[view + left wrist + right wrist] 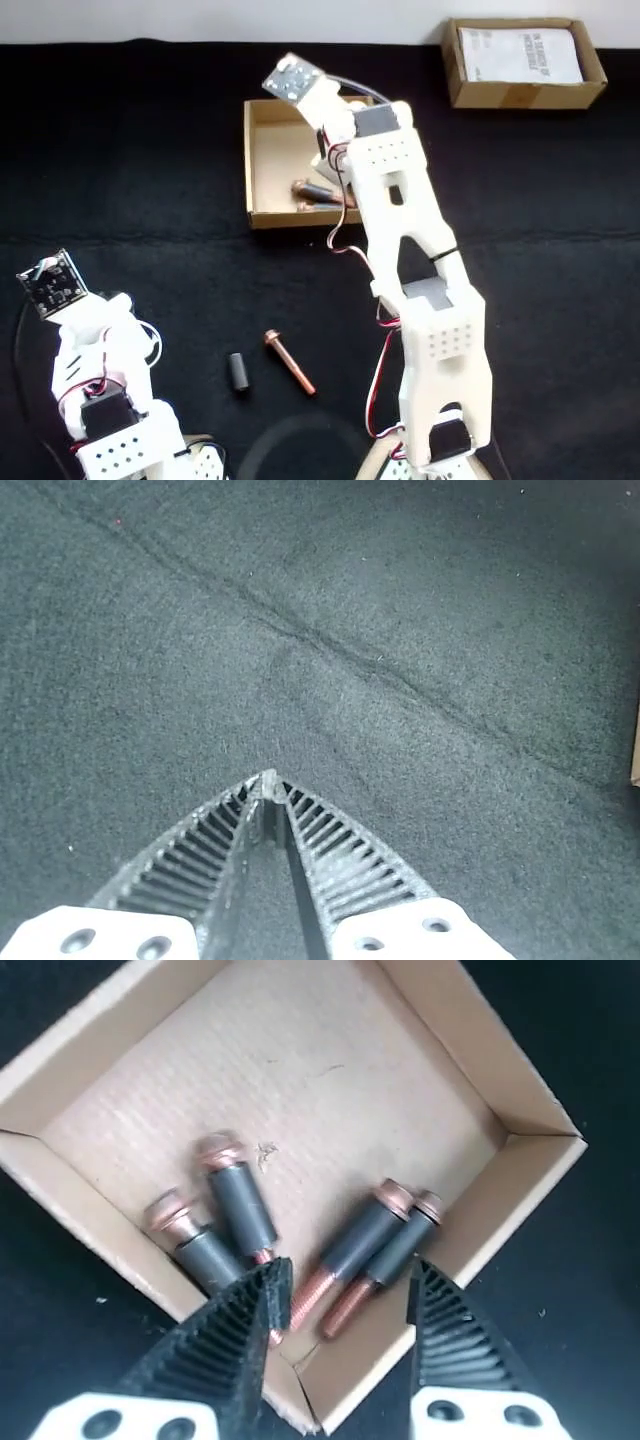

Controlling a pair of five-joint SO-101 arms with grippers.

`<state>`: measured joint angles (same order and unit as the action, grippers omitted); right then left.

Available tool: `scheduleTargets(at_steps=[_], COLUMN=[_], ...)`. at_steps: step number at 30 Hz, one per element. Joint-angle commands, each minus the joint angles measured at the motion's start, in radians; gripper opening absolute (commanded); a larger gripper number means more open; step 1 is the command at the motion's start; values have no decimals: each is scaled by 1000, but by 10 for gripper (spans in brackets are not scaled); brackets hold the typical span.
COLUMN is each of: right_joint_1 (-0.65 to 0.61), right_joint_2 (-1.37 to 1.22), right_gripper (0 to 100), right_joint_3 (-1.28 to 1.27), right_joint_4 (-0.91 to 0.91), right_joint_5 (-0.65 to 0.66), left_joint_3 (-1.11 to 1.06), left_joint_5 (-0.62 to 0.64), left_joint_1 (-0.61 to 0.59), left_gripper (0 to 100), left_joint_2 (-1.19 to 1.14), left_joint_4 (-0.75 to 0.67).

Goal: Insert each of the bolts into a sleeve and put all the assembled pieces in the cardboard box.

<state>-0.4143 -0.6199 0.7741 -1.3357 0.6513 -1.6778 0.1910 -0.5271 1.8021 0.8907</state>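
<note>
Right hand (347,1278) hangs partly open and empty over the cardboard box (470,1060), drop-off spot I'd guess, with four assembled pieces (240,1205) inside. Left hand (268,780) is pinched shut on nothing above bare counter (400,630). One bolt (291,364) and one sleeve (238,371) lie between the arms, not yet joined.

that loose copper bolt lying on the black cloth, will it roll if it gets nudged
The bolt is a round shank lying flat, so a sideways push would probably roll it, likely curving around its wider head. The felt-like cloth should damp that roll. It looks like metal, so it is probably rigid and heavy for its size.
</note>
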Motion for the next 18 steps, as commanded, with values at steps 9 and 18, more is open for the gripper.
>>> scheduleTargets(at_steps=[9,18], right_joint_1=[-54,-223], right_joint_2=[30,490], right_gripper=[159,159], right_joint_3=[390,-16], right_joint_4=[-430,-430], right_joint_5=[-230,-466], left_joint_3=[-13,153], left_joint_5=[0,0], left_joint_1=[-8,-1], left_gripper=[9,9], left_joint_2=[10,8], left_joint_4=[-14,230])
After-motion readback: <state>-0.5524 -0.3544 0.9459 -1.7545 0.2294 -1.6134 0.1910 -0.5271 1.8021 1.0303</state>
